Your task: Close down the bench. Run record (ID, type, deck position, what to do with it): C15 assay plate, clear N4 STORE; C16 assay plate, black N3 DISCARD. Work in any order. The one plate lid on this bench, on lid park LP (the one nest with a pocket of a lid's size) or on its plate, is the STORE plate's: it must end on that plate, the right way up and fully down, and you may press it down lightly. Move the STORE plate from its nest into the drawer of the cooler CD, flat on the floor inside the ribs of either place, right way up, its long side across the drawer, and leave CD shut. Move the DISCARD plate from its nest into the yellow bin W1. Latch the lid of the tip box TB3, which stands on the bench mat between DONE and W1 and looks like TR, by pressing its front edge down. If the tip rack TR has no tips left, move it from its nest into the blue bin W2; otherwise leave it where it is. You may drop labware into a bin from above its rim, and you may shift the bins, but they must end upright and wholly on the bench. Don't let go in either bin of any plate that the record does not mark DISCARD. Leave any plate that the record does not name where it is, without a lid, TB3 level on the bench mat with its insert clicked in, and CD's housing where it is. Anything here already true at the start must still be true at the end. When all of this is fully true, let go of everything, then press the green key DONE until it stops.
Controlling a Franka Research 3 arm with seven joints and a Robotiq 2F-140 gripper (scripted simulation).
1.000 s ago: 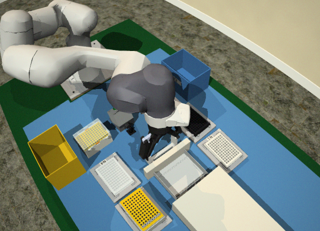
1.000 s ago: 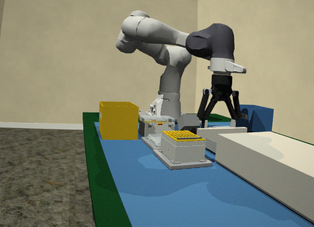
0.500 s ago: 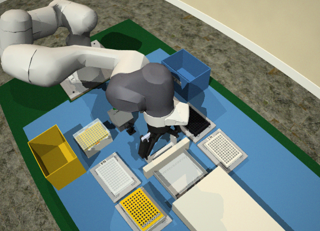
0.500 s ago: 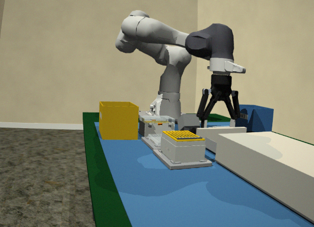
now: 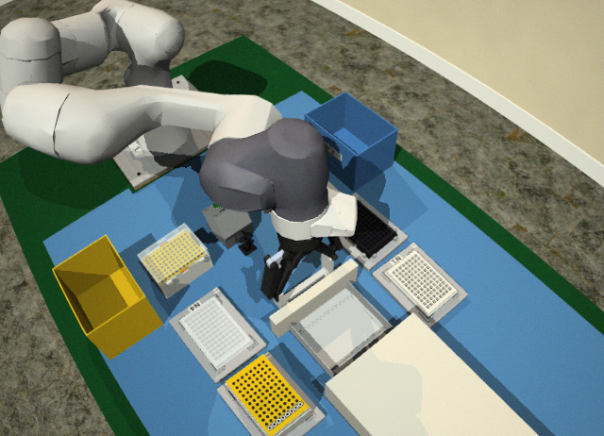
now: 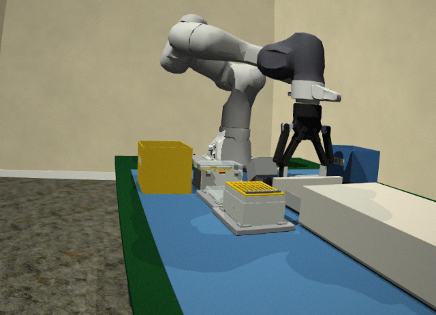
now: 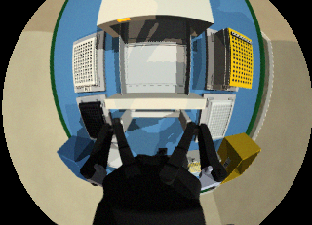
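My gripper (image 5: 298, 277) (image 6: 302, 169) (image 7: 155, 112) stands low behind the pulled-out drawer front (image 5: 311, 294) (image 6: 306, 181) of the cooler CD (image 5: 428, 377) (image 6: 369, 206). It is shut across the short side of the clear plate lid (image 5: 307, 281) at the lid park. The drawer front hides whether the lid still rests there. The drawer (image 5: 339, 324) (image 7: 155, 69) is open with nothing in it. The clear plate (image 5: 216, 331) (image 7: 217, 115) sits in N4 without a lid. The black plate (image 5: 373, 231) (image 7: 92, 115) sits in N3, partly under my wrist.
The yellow bin W1 (image 5: 126, 324) (image 6: 163, 167) is at the left and the blue bin W2 (image 5: 370, 159) (image 6: 355, 165) at the back. Tip box TB3 (image 5: 173, 258) (image 6: 216, 169) stands beside W1. Tip rack TR (image 5: 265, 394) (image 6: 253, 188) shows one row of tips. A white plate (image 5: 420, 280) sits in another nest.
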